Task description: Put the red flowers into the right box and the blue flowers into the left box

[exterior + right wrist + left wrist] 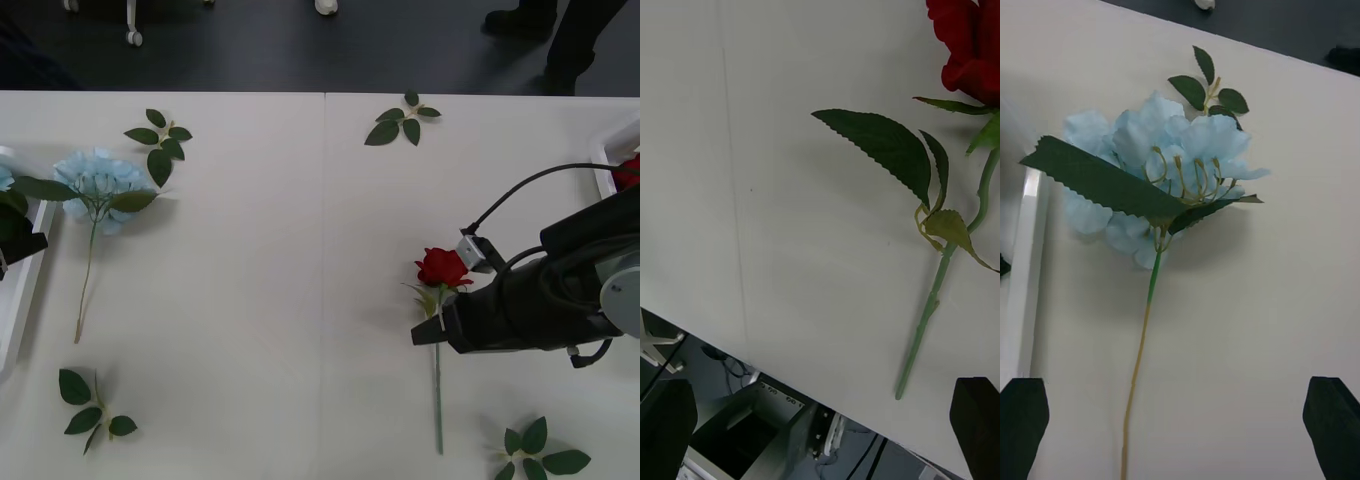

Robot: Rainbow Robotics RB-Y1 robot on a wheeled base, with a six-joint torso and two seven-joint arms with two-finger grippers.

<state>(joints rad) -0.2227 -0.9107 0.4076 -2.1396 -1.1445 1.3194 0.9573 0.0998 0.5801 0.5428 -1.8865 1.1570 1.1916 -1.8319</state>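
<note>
Two grippers spread, right gripper [428, 333] over red rose [442, 267], leaf sprigs [402, 120] nearby

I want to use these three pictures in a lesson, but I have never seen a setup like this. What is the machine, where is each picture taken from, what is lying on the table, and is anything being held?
This is a two-armed robot at a white table. The wide picture looks down from above its arms; the two upright ones come from cameras on its wrists. The right gripper hangs open by a red rose lying flat. The left gripper, at the table's left edge, is open above a blue flower. Loose leaf sprigs lie scattered about. White boxes show at the left and right edges. Nothing is held.
</note>
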